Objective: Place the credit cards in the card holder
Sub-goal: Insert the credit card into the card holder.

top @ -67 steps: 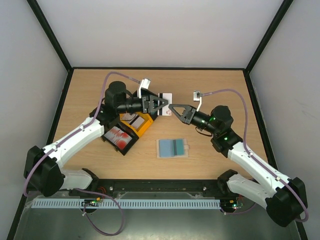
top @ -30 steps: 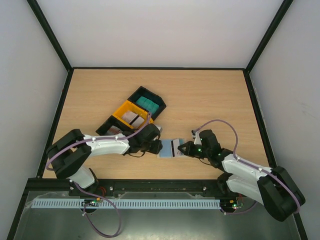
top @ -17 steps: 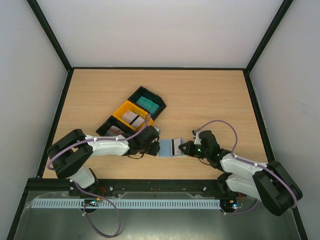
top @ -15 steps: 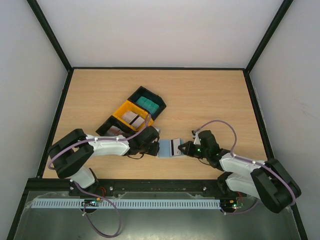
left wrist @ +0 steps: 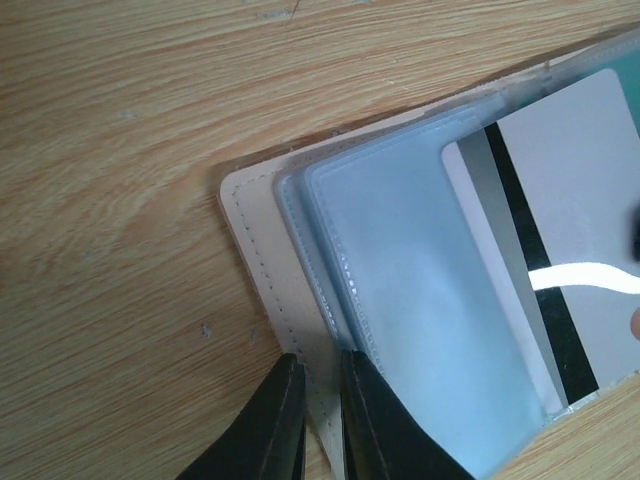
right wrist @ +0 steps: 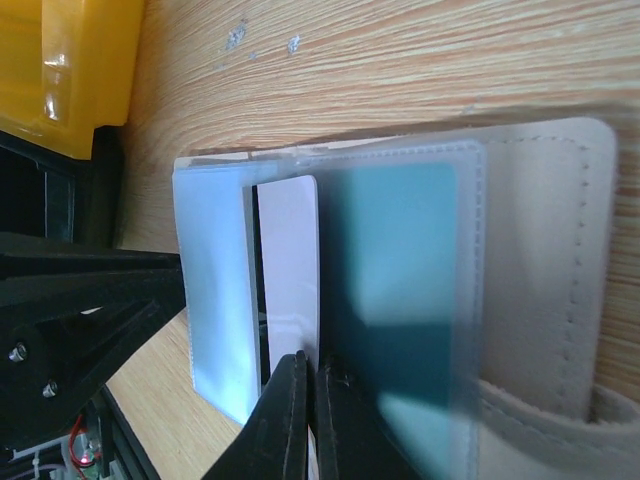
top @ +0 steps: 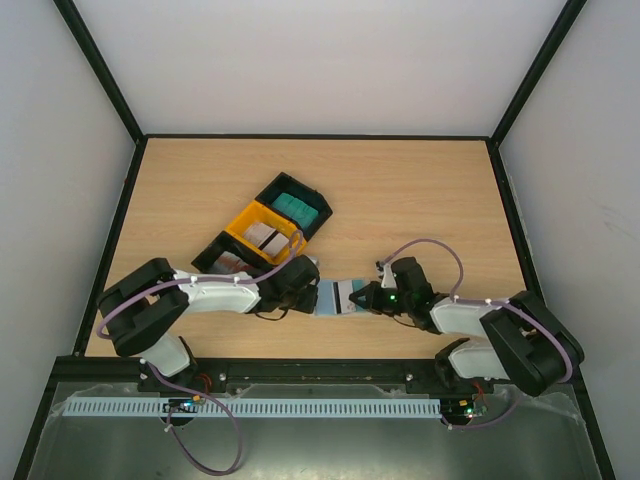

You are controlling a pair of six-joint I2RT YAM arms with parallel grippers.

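Observation:
The beige card holder lies open on the wood near the front edge, light blue sleeves up. My left gripper has its jaws close together across the holder's stitched beige edge. My right gripper is shut on the edge of a white credit card with a dark stripe. That card lies partly under a clear sleeve. A teal credit card sits inside the neighbouring sleeve. In the top view the two grippers face each other over the holder.
Joined black-yellow-black trays stand behind the left arm. A teal card lies in the far black one, and a pale card in the yellow one. The yellow tray shows close to the holder's far side.
The left jaws have narrowed onto the holder's beige edge. The right gripper has edged left with the white card, pushing it further over the holder.

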